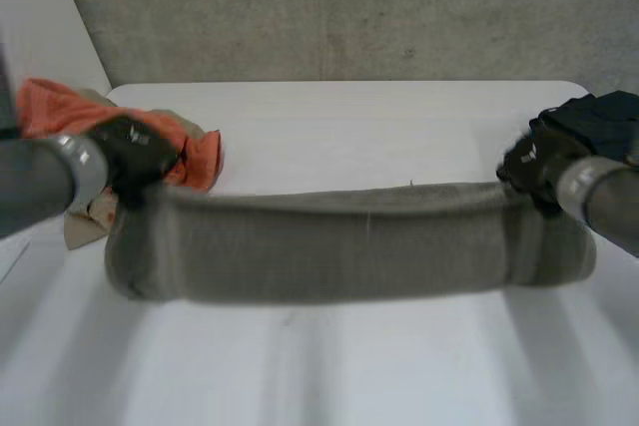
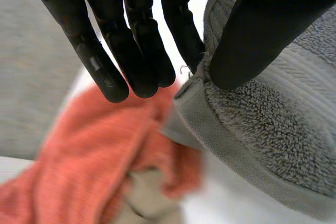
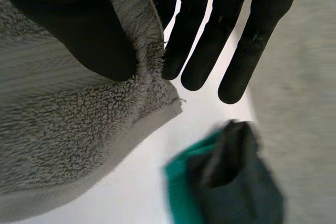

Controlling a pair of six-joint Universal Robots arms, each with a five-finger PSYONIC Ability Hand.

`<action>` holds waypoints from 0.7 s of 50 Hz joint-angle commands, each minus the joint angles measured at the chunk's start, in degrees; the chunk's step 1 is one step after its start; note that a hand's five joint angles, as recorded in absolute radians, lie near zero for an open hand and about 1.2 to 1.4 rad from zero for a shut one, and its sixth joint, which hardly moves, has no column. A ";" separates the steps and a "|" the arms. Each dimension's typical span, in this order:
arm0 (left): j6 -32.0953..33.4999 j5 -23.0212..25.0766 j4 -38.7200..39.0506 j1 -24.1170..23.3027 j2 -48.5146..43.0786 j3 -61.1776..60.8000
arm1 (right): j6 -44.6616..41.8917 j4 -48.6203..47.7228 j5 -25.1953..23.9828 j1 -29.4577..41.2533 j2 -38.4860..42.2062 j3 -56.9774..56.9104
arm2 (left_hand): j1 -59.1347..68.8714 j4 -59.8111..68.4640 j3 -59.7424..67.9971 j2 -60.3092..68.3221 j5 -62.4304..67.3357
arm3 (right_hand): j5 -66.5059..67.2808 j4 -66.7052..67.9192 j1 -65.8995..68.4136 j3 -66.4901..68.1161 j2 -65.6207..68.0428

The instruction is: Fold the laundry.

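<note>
Currently my left hand (image 1: 135, 152) pinches grey towel (image 1: 339, 246) corner, thumb against fingers (image 2: 184, 30); my right hand (image 1: 534, 172) pinches opposite corner likewise. Towel stretched between, over bench (image 1: 349, 127).

Grey towel (image 1: 339, 246) stretched lengthwise above table, corners lifted.

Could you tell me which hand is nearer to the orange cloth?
Left. The left hand pinches a corner of the grey towel right beside the orange cloth; the right hand pinches the opposite corner, across the table.
</note>
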 commanded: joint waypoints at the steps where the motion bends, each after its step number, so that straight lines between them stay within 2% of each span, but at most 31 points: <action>1: -4.09 -6.43 4.75 -3.02 -14.60 31.01 | 2.26 -16.06 8.67 3.45 11.41 -23.24 | 13.86 11.26 11.70 11.38 14.16 | 12.30 11.54 15.22 12.13 12.98; 4: -6.28 -8.18 8.34 -3.11 -16.80 42.94 | 4.88 -24.73 10.60 3.54 12.46 -32.11 | 13.86 11.26 11.70 11.38 14.16 | 12.30 11.54 15.22 12.13 12.98; 7: -9.88 -9.59 12.56 -3.20 -17.16 49.13 | 9.28 -31.96 11.40 3.45 12.12 -35.65 | 13.86 11.26 11.70 11.38 14.16 | 12.30 11.54 15.22 12.13 12.98; 8: -12.68 -10.38 16.14 -3.11 -16.98 51.58 | 12.95 -36.85 11.58 3.28 11.50 -36.27 | 13.86 11.26 11.70 11.38 14.16 | 12.30 11.54 15.22 12.13 12.98; 12: -18.84 -11.18 25.29 -3.20 -16.20 53.19 | 20.61 -46.89 11.67 3.45 9.40 -34.97 | 13.86 11.26 11.70 11.38 14.16 | 12.30 11.54 15.22 12.13 12.98; 14: -20.08 -11.00 27.51 -3.20 -16.10 52.66 | 21.86 -49.02 11.76 3.54 8.78 -33.82 | 13.86 11.26 11.70 11.38 14.16 | 12.30 11.54 15.22 12.13 12.98; 25: -22.20 -11.71 29.80 -1.44 -16.19 42.39 | 24.76 -46.67 10.18 2.05 8.51 -26.00 | 13.86 11.26 11.70 11.38 14.16 | 12.30 11.54 15.22 12.13 12.98; 35: -24.92 -8.90 32.35 -1.88 -16.72 22.62 | 25.73 -40.25 6.13 1.96 9.74 -13.35 | 13.86 11.26 11.70 11.38 14.16 | 12.30 11.54 15.22 12.13 12.98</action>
